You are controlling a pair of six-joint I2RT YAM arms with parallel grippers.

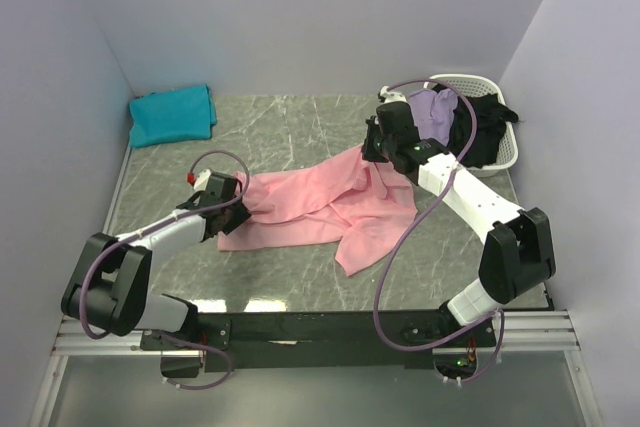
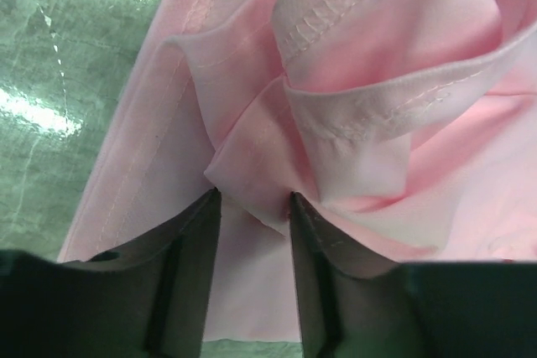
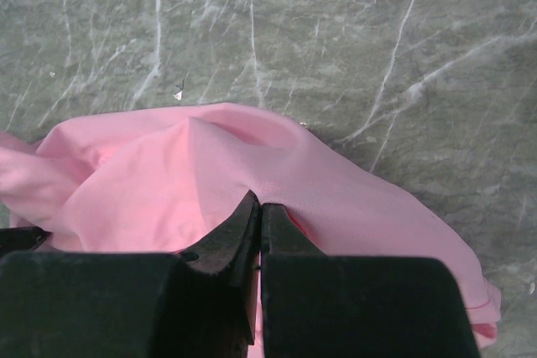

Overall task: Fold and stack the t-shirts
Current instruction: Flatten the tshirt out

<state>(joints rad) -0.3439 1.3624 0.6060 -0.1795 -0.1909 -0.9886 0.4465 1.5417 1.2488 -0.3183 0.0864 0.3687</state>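
1. A light pink cloth t-shirt [image 1: 310, 207] lies crumpled across the middle of the grey-green marbled tabletop [image 1: 290, 127]. It is stretched on a slant from near left to far right, and 1 loose flap trails toward the near edge.
2. The left hand [image 1: 238, 202] is low at the shirt's left end. In its wrist view the 2 dark fingers [image 2: 189, 249] stand partly apart with a bunched, stitched hem fold between them. Cloth shows in the gap, so the hand straddles the fold and is not clamped on it.
3. The right hand [image 1: 380, 147] is at the shirt's far right end. Its fingers are pressed together on a ridge of the pink cloth, which rises off the tabletop up to it.
4. A folded teal cloth t-shirt [image 1: 172, 115] sits in the far left corner against the pale walls [image 1: 300, 17], well apart from the pink one.
5. A white plastic slatted laundry basket [image 1: 508, 147] stands in the far right corner, just behind the right hand. It holds a lavender garment [image 1: 432, 112] and a black garment [image 1: 485, 132] that drapes over its rim.
6. Bare marbled surface shows in a wide band along the far side between the teal shirt and the pink one. A narrower strip shows in front of the pink shirt's near hem, on either side of the trailing flap.
7. The walls close in the left, far and right edges, and the shirt's left end lies well in from the left edge.
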